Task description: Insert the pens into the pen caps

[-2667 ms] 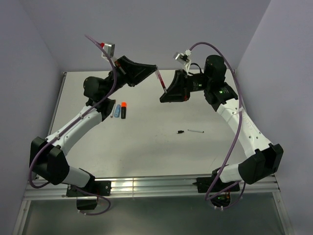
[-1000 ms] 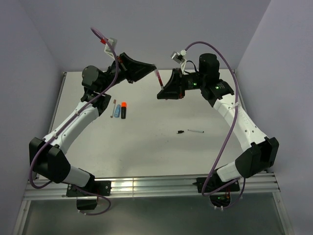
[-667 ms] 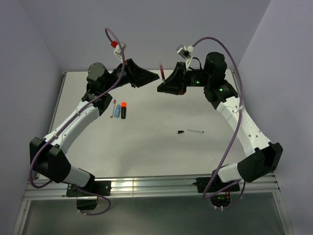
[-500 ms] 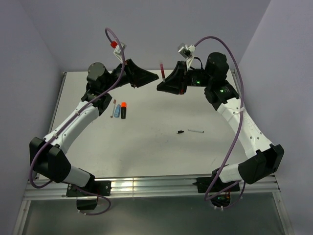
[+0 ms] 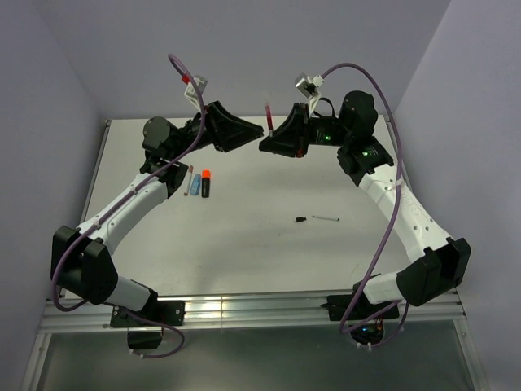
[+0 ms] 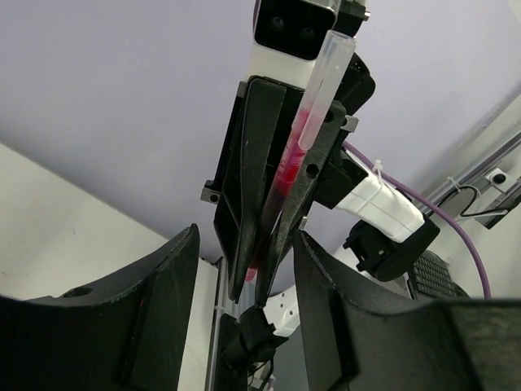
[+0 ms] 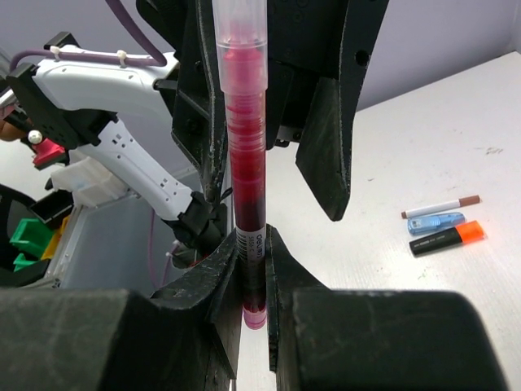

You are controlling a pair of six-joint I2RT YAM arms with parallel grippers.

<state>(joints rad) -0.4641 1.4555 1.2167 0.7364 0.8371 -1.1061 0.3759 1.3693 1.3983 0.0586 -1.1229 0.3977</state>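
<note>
The red pen [image 7: 244, 163] stands upright above the far side of the bench [image 5: 244, 252], its lower end clamped between the closed right fingers [image 7: 220, 285] and a clear cap on its top end. The left fingers [image 6: 159, 318] are spread open just beside it, holding nothing. On the bench lie an orange-ended black marker [image 5: 206, 183], a light-blue marker [image 5: 195, 182], a slim pen [image 5: 326, 218] and a small black cap [image 5: 300, 219].

Red pen [image 7: 244, 163] vert. — 3 markers [image 7: 435, 222] flat
</note>
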